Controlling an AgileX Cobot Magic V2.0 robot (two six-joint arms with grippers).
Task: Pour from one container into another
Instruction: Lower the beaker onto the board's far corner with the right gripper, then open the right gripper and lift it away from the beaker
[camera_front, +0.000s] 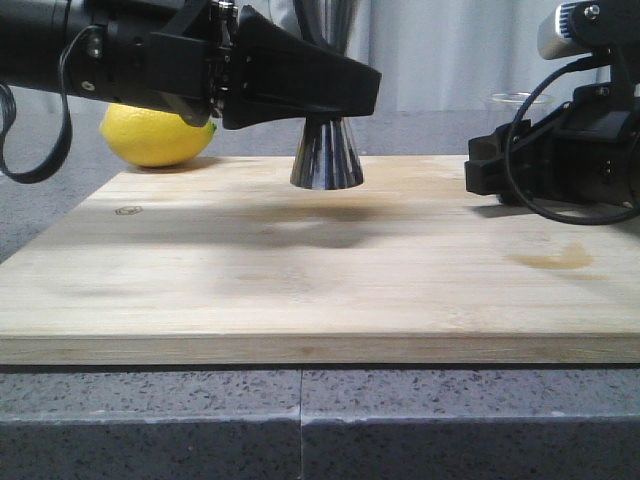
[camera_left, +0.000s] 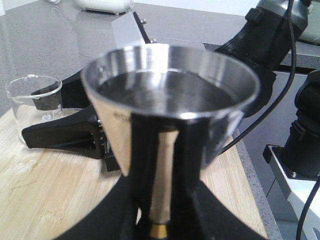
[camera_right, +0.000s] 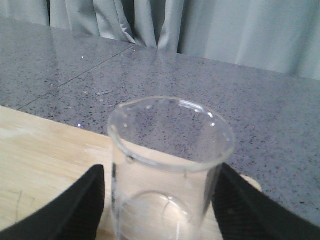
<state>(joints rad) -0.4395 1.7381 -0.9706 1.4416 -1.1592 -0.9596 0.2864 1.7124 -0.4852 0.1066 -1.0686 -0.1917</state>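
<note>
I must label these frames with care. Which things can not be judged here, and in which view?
- Jigger, front view: the upper cup is hidden behind the left claw.
- Jigger base, left wrist view: cut off by the lower edge.
- Beaker, front view: mostly hidden behind the right arm.
- Beaker base, right wrist view: cut off, so contact with the board is unclear.

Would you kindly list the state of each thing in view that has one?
Jigger: upright, held at its waist, liquid in the top cup.
Beaker: upright on the board, looks empty.
Left pincer: shut on the jigger.
Right pincer: fingers either side of the beaker; contact unclear.
Lemon: whole.
</note>
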